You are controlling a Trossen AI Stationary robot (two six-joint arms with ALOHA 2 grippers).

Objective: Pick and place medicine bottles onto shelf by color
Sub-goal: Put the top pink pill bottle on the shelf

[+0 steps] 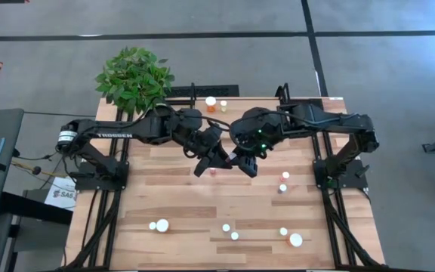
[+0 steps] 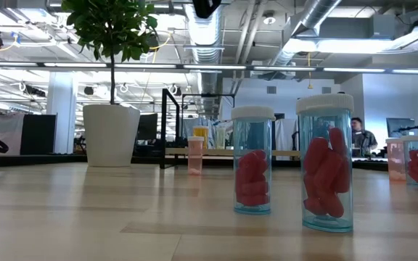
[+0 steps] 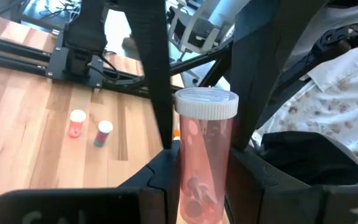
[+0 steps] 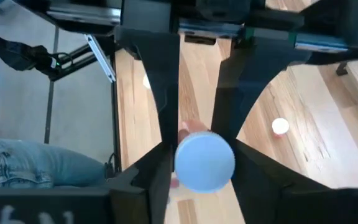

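From above, my two arms meet over the middle of the table. My left gripper and right gripper point at each other, and a pink bottle shows just between them. The shelf stands at the far edge with two bottles on it, beside the plant at the far left corner. Two loose bottles stand near the right edge, and six more are spread along the near edge.

From table height just a dark gripper tip shows at the top edge. Two clear bottles with red contents stand upright close to the near edge, two more stand off to the right, and the pot and shelf lie far behind them.

At my left wrist, my fingers are clamped on the pink body of the bottle, which is upright with its white cap on. My right gripper's two dark fingers reach in from the far side and are closing on that cap from both sides.

At my right wrist, I look straight at the round white cap. My fingers are closing on it, one on each side, over the bare planks.
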